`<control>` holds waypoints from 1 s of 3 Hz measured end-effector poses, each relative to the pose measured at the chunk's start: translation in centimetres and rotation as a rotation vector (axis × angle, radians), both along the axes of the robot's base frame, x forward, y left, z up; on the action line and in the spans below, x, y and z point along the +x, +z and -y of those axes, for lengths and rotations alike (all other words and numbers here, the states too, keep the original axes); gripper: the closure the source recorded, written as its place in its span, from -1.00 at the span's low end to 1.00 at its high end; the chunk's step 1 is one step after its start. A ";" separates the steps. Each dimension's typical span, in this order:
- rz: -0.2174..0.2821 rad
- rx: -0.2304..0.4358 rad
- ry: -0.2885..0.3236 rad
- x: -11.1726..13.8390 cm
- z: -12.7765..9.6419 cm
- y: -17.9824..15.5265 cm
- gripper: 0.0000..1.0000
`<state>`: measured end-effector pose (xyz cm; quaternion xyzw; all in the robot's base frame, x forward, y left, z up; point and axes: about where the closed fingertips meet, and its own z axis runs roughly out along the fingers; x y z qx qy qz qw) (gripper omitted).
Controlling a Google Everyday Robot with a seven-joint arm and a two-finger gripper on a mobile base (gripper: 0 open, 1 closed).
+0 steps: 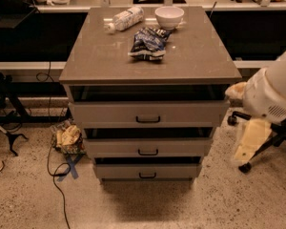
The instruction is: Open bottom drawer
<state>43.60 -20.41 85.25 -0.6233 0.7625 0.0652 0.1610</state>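
Note:
The bottom drawer point(148, 170) is the lowest and narrowest of three grey-beige drawers in the cabinet, with a small black bar handle point(147, 175). Its front stands a little back from the middle drawer point(148, 147) above it, and a dark gap shows over its top edge. The top drawer point(148, 113) sticks out the furthest. My gripper point(250, 141) hangs as a cream-yellow piece under the white arm point(274, 92) at the right. It is beside the cabinet's right side, about level with the middle drawer, and touches nothing.
On the cabinet top point(190, 56) lie a plastic bottle point(125, 19), a white bowl point(169, 16) and a dark snack bag point(147, 43). An office chair base point(257, 151) stands at the right behind the gripper. A crumpled bag point(69, 140) and a cable point(55, 175) lie on the floor at the left.

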 end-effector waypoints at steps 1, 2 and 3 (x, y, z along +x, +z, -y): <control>-0.056 0.168 0.061 0.8 -2.3 -10.2 -1.00; -0.078 0.216 0.069 1.7 -2.7 -13.8 -1.00; -0.091 0.221 0.070 1.4 -2.3 -14.4 -1.00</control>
